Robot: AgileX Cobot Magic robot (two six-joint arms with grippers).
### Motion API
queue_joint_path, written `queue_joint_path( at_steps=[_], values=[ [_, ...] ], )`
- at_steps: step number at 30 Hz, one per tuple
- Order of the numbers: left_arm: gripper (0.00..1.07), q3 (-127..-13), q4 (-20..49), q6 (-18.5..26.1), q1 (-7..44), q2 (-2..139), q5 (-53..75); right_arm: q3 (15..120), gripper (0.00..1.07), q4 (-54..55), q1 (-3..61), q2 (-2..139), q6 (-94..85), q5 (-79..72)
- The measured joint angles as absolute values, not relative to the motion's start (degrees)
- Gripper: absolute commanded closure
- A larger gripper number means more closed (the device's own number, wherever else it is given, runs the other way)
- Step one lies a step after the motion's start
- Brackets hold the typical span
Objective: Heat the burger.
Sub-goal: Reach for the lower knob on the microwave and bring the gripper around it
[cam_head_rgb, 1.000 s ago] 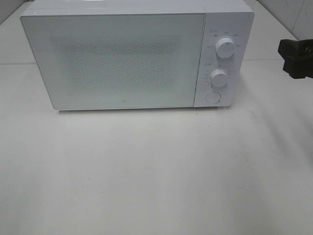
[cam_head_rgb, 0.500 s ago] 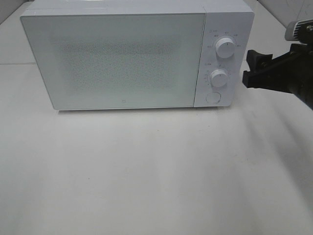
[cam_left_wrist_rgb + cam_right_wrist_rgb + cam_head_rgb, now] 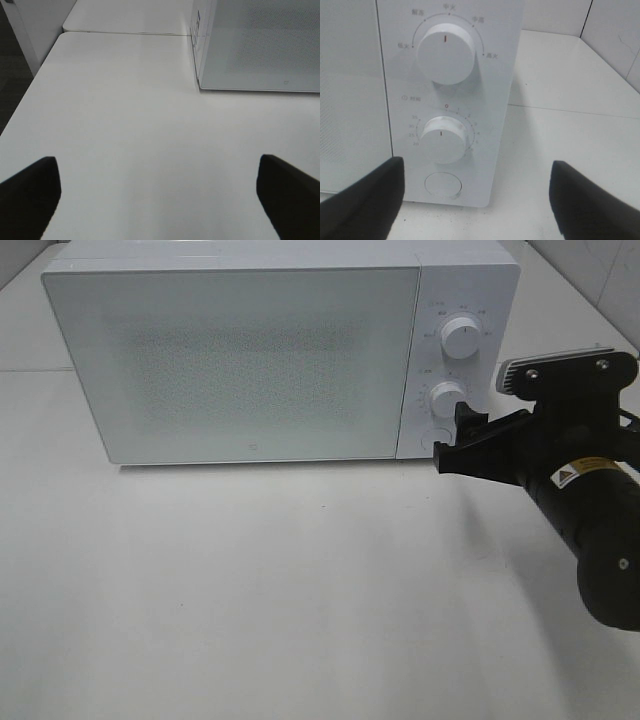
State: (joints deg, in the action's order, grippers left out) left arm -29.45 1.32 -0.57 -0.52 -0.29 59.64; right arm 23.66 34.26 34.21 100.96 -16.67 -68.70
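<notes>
The burger is out of view. A white microwave (image 3: 240, 360) stands at the back of the table with its door shut, and the frosted door hides the inside. My right gripper (image 3: 453, 437) is open and hovers just in front of the control panel's lower part. The right wrist view has its two dark fingers (image 3: 365, 200) on either side of the round button (image 3: 443, 184), below the lower knob (image 3: 442, 139) and upper knob (image 3: 446, 55). Nothing sits between them. My left gripper (image 3: 159, 200) is open over bare table, near the microwave's left corner (image 3: 200, 85).
The white table (image 3: 300, 590) spreads in front of the microwave. A seam between two tabletops (image 3: 125, 33) runs behind the left side. A tiled wall (image 3: 600, 270) rises at the back right.
My right arm has swung in from the right edge of the exterior view, leftward and lower, up to the front of the control panel. The jaws stayed open. The microwave has not moved.
</notes>
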Motion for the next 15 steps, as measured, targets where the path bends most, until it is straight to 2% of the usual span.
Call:
queue_joint_path(
  at_steps=[15],
  values=[
    [0.07, -29.5, 1.3, -0.6, -0.5, -0.3, 59.6, 31.5, 0.32, 35.1, 34.8, 110.5, -16.0, -69.2]
  ],
)
